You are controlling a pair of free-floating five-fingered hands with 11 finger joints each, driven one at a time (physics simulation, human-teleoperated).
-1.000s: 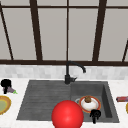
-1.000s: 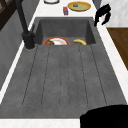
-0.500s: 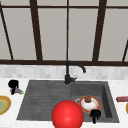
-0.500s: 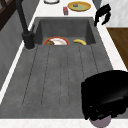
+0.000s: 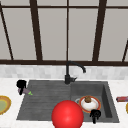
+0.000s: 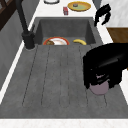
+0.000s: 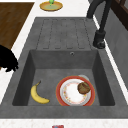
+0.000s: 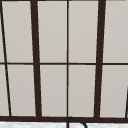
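Behind the dark sink (image 5: 45, 110) and its black tap (image 5: 71, 72) I see a tall window (image 8: 67, 60) – white bench (image 5: 10, 85) either side. My left robot hand (image 5: 21, 84) hangs over the drainboard's left edge, fingers curled round a mauve, green-tipped object (image 5: 27, 92) – an eggplant, judging by the left side view (image 6: 98, 87). My right robot hand (image 5: 95, 115) hovers at the basin's front rim with curled, empty fingers, near a red-rimmed plate (image 5: 89, 103) and a banana (image 7: 38, 95).

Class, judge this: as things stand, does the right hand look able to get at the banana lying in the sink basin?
Probably yes. The right hand hovers at the basin's front edge, and the banana lies uncovered on the basin floor beside the plate, with nothing above it.
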